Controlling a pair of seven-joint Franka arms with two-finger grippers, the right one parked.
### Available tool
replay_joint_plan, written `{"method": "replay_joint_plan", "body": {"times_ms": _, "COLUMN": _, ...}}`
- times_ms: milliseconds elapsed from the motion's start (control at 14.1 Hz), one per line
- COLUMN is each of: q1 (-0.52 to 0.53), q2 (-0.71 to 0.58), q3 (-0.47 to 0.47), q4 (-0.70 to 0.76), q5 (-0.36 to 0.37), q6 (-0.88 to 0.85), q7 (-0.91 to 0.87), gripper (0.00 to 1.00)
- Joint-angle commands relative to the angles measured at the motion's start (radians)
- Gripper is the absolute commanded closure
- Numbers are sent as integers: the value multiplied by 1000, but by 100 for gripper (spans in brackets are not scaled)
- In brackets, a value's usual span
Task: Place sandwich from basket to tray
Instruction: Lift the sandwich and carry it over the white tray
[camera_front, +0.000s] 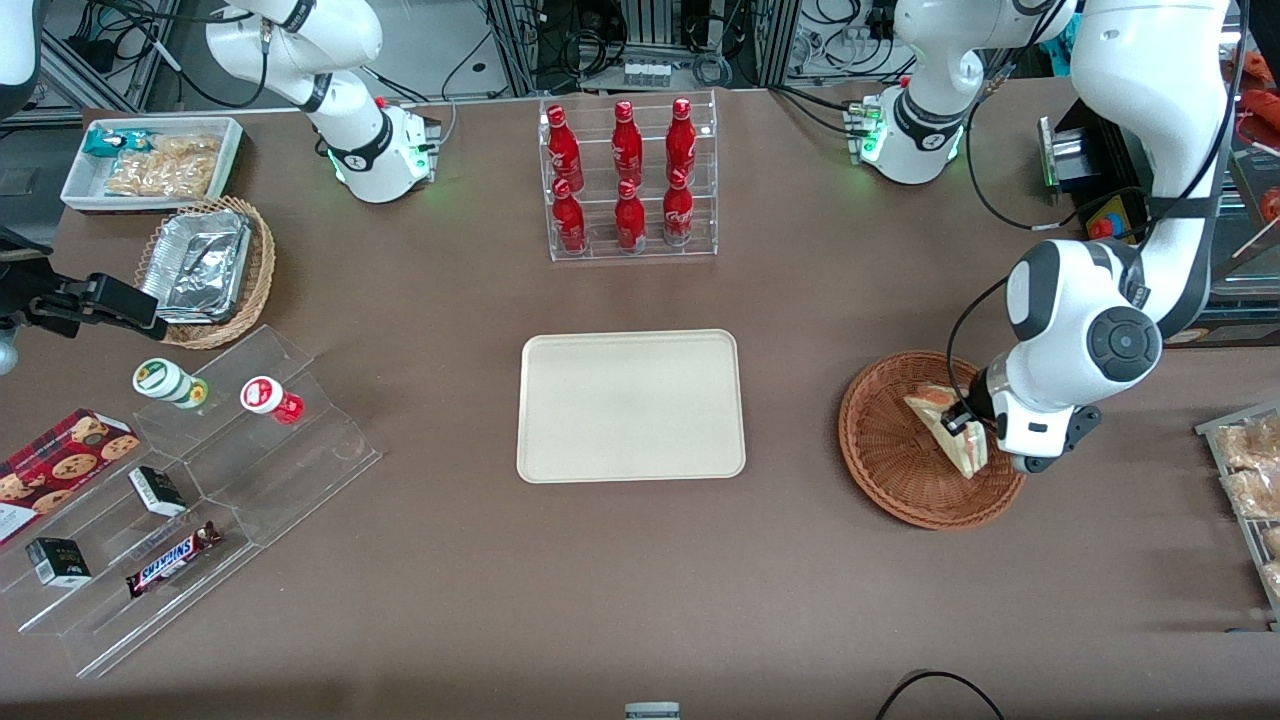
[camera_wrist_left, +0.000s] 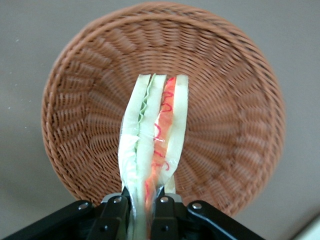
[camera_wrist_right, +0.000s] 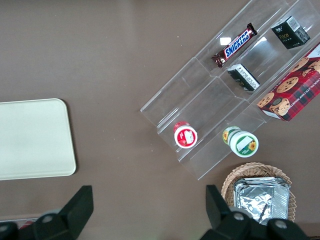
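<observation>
Left wrist view: gripper (camera_wrist_left: 141, 210) clamped on the sandwich (camera_wrist_left: 152, 145), both black fingers (camera_wrist_left: 114, 215) pressed against the wedge's outer bread faces, jaws narrowed to the sandwich's thickness. Cut edge turned toward the camera, green layer on one side, red on the other, clear wrap over it. Directly below the gripper, the basket (camera_wrist_left: 230, 95), its woven floor showing all round the wedge; whether the sandwich's far tip touches the weave, cannot tell.

Front view: gripper (camera_front: 962, 422) low over the basket (camera_front: 885, 450), at the part of it nearest the working arm's end of the table, with the sandwich (camera_front: 945, 420) tilted between the fingers and within the basket's rim. Well apart from the gripper, toward the parked arm's end, the tray (camera_front: 631, 405), flat on the brown table (camera_front: 640, 580) with nothing on it. Farther from the front camera than the tray, a clear rack of red bottles (camera_front: 627, 175). Farthest from the gripper, at the parked arm's end, a stepped clear display (camera_front: 190, 500) with a Snickers bar (camera_front: 172, 560) and two small cups, and a tan wicker basket with foil containers (camera_front: 205, 265).
</observation>
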Motion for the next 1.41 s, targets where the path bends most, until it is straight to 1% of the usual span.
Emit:
{"method": "replay_joint_plan", "body": {"times_ms": 0, "q1": -77, "q2": 1, "q3": -3, "q4": 51, "q5": 12, "q6": -67, "q7": 135, "gripper": 90}}
{"method": "replay_joint_plan", "body": {"times_ms": 141, "q1": -152, "q2": 44, "q3": -3, "q4": 155, "q5": 14, "q6": -179, "q7": 215, "gripper": 90}}
{"method": "replay_joint_plan", "body": {"times_ms": 212, "q1": -182, "q2": 90, "q3": -3, "q4": 217, "q5": 14, "q6": -204, "q7": 218, "gripper": 91}}
{"method": "replay_joint_plan", "body": {"times_ms": 283, "q1": -215, "q2": 119, "q3": -3, "q4": 250, "q5": 14, "q6": -208, "q7": 188, "gripper": 93}}
{"method": "replay_joint_plan", "body": {"times_ms": 424, "q1": -305, "q2": 169, "q3": -3, "q4": 299, "q5": 12, "q6": -204, "q7": 107, "gripper": 97}}
{"method": "replay_joint_plan", "body": {"times_ms": 636, "q1": -406, "q2": 255, "q3": -3, "q4": 423, "q5": 9, "q6": -209, "q7": -11, "gripper": 97}}
{"method": "replay_joint_plan", "body": {"times_ms": 848, "q1": -506, "q2": 338, "q3": -3, "q4": 500, "q5": -5, "q6": -198, "q7": -80, "gripper": 97}}
{"method": "replay_joint_plan", "body": {"times_ms": 1061, "q1": -577, "q2": 427, "q3": -4, "q4": 611, "q5": -5, "q6": -167, "q7": -143, "gripper": 98}}
{"method": "replay_joint_plan", "body": {"times_ms": 1202, "q1": -624, "q2": 453, "q3": -4, "q4": 614, "q5": -3, "q6": -120, "q7": -160, "gripper": 98}}
{"method": "replay_joint_plan", "body": {"times_ms": 1343, "q1": -641, "q2": 476, "q3": -4, "q4": 617, "q5": -3, "q6": -80, "q7": -162, "gripper": 98}}
